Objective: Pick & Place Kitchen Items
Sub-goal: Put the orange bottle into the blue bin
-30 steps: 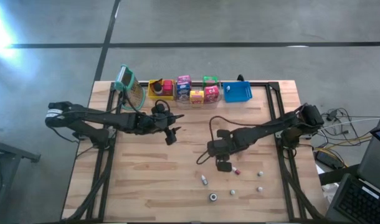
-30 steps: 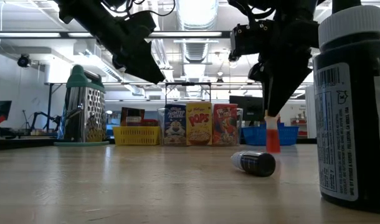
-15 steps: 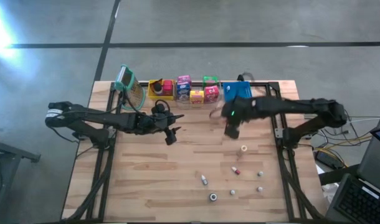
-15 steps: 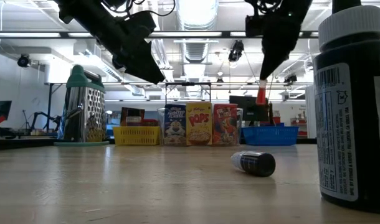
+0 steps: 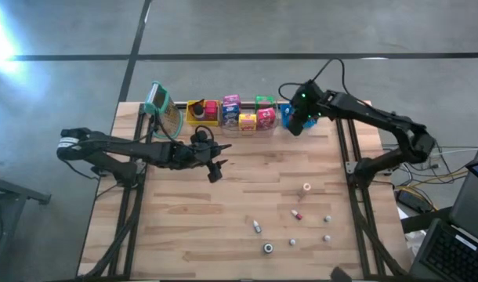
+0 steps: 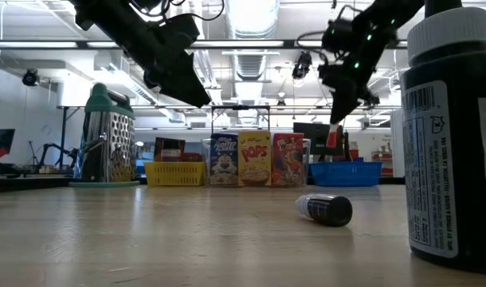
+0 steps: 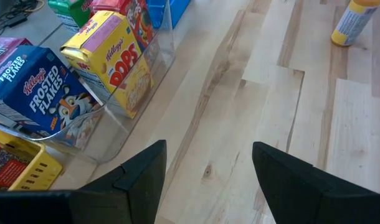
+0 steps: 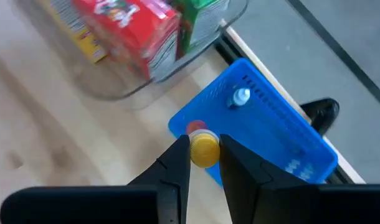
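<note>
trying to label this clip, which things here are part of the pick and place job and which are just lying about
Part of the job:
- small red bottle with a yellow cap, held by the right gripper
- blue plastic bin below it
- small bottles and jars loose on the wooden table
- mini cereal boxes in the clear bin

Lying about:
- metal grater with a green handle
- left gripper, open, hanging idle

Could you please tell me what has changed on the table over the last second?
The right pincer lifted a small yellow-capped bottle from among the loose items at the table's near right and carried it across to the far edge, where it now hangs above the blue bin, still gripped. The left pincer stayed open mid-table; the cereal boxes and loose bottles did not move.
</note>
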Motion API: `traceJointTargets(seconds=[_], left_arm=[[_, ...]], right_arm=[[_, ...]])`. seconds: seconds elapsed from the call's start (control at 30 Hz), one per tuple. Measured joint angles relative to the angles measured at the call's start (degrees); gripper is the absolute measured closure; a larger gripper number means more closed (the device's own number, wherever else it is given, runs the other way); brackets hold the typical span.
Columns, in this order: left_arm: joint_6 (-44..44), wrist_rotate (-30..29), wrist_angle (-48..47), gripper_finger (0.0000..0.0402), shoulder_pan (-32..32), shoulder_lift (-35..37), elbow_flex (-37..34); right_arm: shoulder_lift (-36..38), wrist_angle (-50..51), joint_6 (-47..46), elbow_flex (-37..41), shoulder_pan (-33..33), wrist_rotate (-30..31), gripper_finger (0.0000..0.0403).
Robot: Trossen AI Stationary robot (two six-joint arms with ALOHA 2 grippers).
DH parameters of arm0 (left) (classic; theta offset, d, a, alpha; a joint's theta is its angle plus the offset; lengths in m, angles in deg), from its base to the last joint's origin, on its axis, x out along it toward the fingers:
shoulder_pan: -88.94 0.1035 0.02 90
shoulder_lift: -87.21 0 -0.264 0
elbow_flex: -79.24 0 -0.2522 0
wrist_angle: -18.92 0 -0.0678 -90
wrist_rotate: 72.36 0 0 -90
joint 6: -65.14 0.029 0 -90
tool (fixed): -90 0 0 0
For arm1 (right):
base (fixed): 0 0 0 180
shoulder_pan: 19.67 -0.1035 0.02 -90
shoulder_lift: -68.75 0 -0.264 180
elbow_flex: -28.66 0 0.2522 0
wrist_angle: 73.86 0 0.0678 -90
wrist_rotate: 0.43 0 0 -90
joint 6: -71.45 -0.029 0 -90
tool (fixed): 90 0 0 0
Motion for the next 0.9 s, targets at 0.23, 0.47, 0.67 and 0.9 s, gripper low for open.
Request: traceJointTargets(seconds=[0.23,0.47,0.67,0.9], left_arm=[[0.0,0.0,-0.02,0.0158,0.0,0.0,0.0],[0.0,0.0,-0.01,0.0158,0.0,0.0,0.0],[0.0,0.0,-0.01,0.0158,-0.01,0.0,0.0],[0.0,0.0,0.0,0.0158,-0.01,0.0,0.0]], right_arm=[[-7.47,-2.17,2.09,-0.02,6.34,-1.21,0.0328],[-11.56,-7.89,3.98,-0.03,9.19,-1.09,0.0338],[-14.3,-9.69,4.57,-0.07,11.18,-1.21,0.033],[-17.09,-13.36,5.09,-0.07,11.97,-1.23,0.0329]])
